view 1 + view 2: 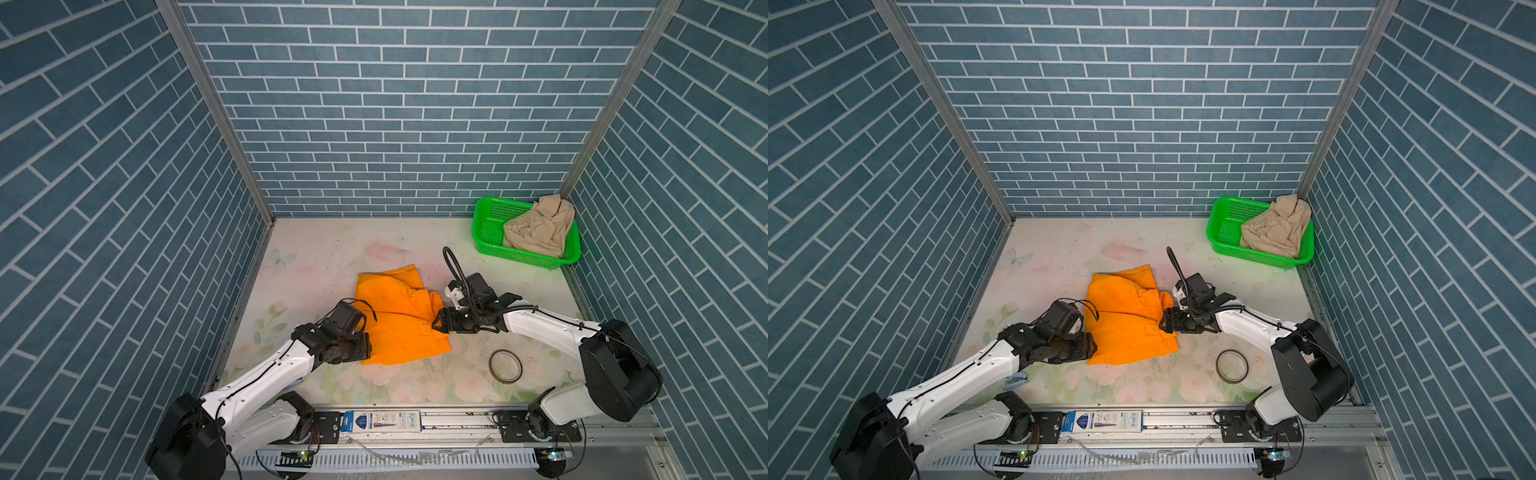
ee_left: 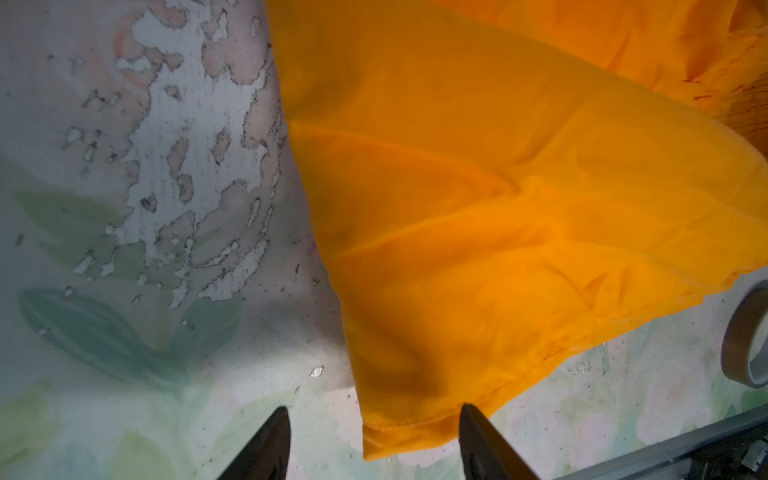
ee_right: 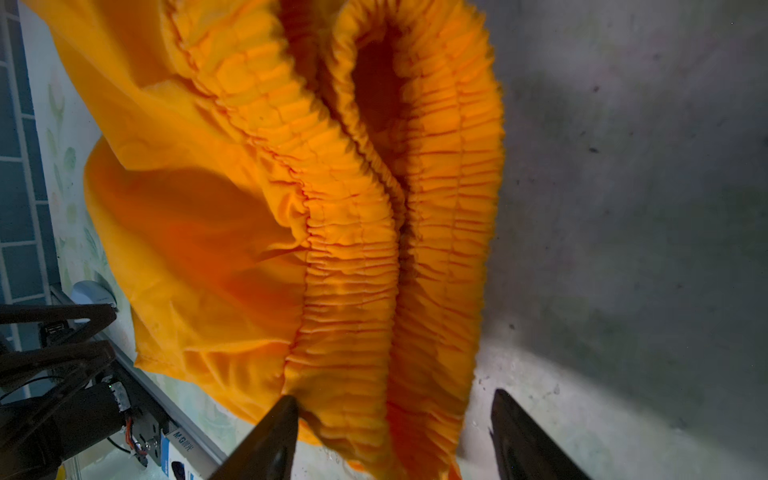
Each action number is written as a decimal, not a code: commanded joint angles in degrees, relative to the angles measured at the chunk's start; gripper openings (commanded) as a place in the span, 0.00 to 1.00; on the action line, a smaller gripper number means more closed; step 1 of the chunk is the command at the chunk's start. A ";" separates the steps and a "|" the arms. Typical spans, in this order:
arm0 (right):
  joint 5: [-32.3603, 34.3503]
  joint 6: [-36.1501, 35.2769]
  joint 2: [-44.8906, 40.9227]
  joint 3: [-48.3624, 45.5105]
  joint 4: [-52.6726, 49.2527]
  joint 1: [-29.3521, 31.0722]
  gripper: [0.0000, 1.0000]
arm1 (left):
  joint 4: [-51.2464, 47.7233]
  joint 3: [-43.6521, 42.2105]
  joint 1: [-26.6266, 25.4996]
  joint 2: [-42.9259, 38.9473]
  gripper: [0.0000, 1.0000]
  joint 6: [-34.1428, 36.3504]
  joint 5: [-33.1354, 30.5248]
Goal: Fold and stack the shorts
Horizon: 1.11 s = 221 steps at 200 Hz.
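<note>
So the orange shorts [image 1: 397, 320] lie mid floral table [image 1: 316, 257], left gripper [image 2: 375, 409] open around a hem corner, right gripper [image 3: 395, 397] open around the waistband. Beige shorts [image 1: 536, 232] are heaped in the green basket [image 1: 484, 240] in the back corner, blue brick walls [image 1: 374, 124] all round.

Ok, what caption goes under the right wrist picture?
Open right gripper straddling the ruffly waistband of the orange shorts.

Shorts [image 1: 538, 230] in basket [image 1: 485, 235], back right.
</note>
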 commanded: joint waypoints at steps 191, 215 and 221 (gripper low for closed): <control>-18.25 11.05 -0.58 -9.16 16.07 -0.64 0.23 | -5.54 -6.90 1.09 -9.28 0.00 -5.14 -6.94; -12.16 2.97 -0.95 -4.70 6.92 -0.67 0.37 | -6.16 -4.71 1.09 -8.85 0.04 -3.42 -6.57; -10.24 -0.15 -1.49 -2.27 3.40 -0.63 0.41 | -6.85 -4.02 1.08 -8.82 0.04 -2.92 -6.73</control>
